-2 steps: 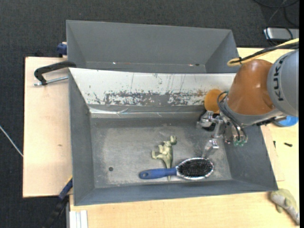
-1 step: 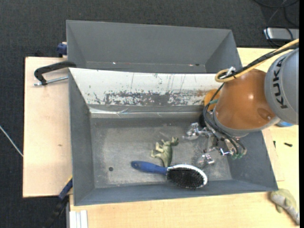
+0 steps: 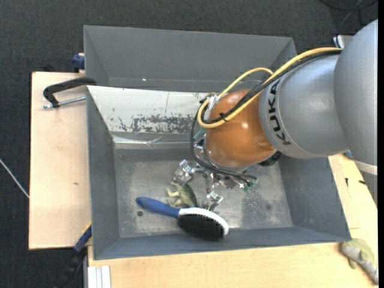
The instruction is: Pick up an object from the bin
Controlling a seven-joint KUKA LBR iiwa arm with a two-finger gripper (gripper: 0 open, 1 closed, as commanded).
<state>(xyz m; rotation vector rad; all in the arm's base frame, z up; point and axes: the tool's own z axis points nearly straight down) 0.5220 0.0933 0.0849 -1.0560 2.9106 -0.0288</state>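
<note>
While the tool (image 3: 198, 185) hangs low over the floor of the bin (image 3: 102, 179), its two fingers (image 3: 182, 172) stand apart, released, with nothing between them. Just beside it, on the side away from the arm (image 3: 312, 113), lies a small greenish thing (image 3: 182, 192); slightly beyond that lies a blue-handled brush (image 3: 191, 219).

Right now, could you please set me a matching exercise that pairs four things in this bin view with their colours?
Things
1. brush handle
2. brush head
3. small lump on the bin floor just behind the brush
4. wrist cover on the arm

Colours
A. orange
B. dull green
C. blue
D. black with a white rim

Pairs: 1-C, 2-D, 3-B, 4-A
</note>
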